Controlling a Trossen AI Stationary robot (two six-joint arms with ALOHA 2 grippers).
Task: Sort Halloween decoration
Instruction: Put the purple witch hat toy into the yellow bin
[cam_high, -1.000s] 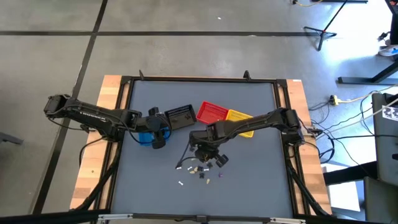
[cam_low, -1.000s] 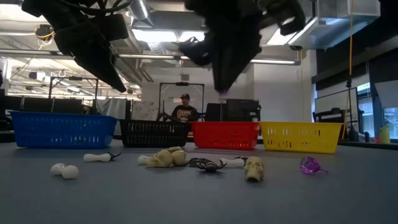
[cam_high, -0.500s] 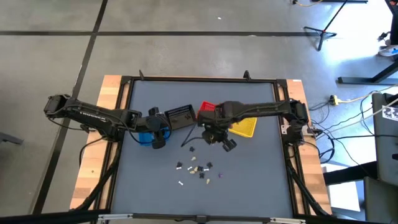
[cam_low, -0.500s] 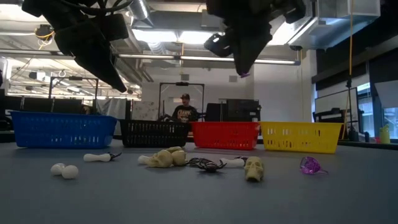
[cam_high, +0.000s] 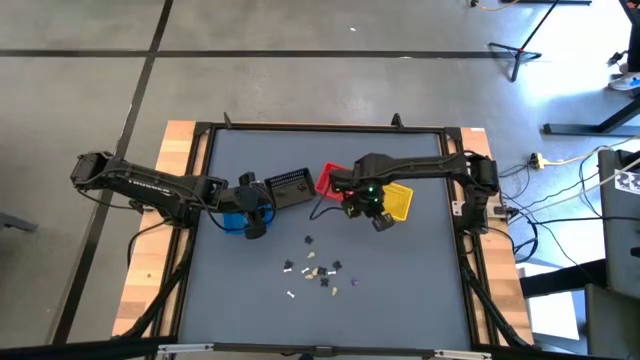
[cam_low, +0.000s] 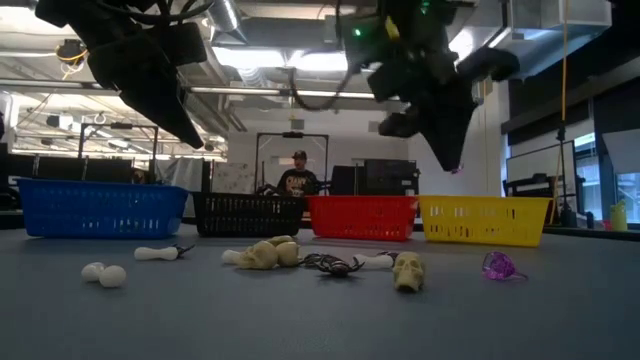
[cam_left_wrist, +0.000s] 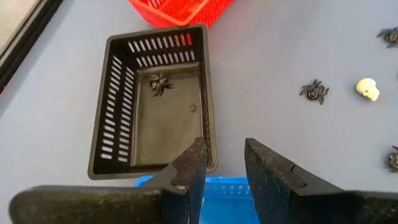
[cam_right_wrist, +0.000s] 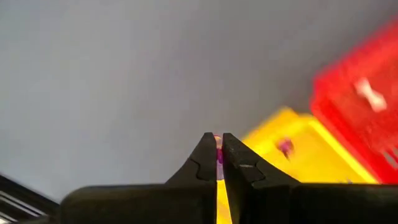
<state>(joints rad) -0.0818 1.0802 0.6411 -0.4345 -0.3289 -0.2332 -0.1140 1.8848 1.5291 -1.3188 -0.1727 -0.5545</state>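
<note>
Trinkets (cam_high: 318, 271) lay scattered low in the centre of the frame on the grey table (cam_high: 420, 290). Higher, the left gripper (cam_high: 256, 228) waited slightly parted over the blue basket (cam_high: 233, 222). Right gripper (cam_high: 379, 222) pinched a tiny purple trinket (cam_right_wrist: 219, 155) beside the yellow basket (cam_high: 397, 203).

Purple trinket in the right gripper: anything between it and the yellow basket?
Nothing visible. The right gripper is shut on the purple trinket, held in the air by the yellow basket; that basket's open top shows only one purple piece inside.
</note>
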